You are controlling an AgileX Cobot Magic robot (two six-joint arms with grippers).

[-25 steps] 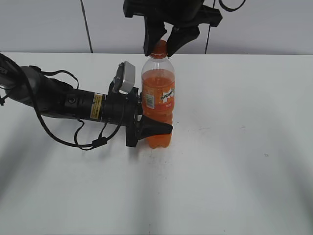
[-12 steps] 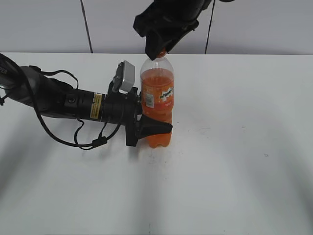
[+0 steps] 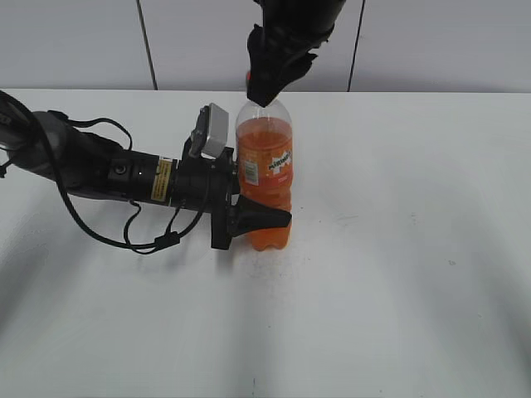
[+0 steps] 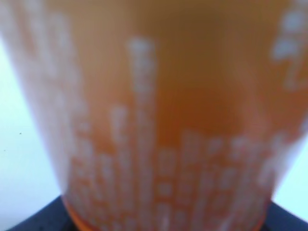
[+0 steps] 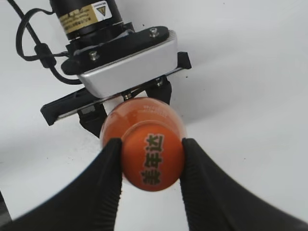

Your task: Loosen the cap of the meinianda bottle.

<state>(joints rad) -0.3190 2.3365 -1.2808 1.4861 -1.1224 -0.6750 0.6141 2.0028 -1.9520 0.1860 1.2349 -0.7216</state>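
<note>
So the left pincer (image 3: 249,217) clamps the bottle (image 3: 265,178) steady on the surface (image 3: 398,249) while the right pincer (image 5: 150,166) pinches the cap (image 5: 153,162) for twisting.

Even, bright, diffuse illumination in all three views. Exterior view: the white bench (image 3: 398,274) reads clean and slightly overexposed; soft grey shadows spread across its lower left, and a faint shadow lies under the left arm. The image is sharp apart from mild softness on the right claw (image 3: 267,83). Left wrist view: the meinianda bottle (image 4: 163,120) fills the frame entirely out of focus, its label markings smeared into pale streaks. Right wrist view: crisp focus on the cap (image 5: 152,162); the bench behind it grades from bright to grey.
</note>
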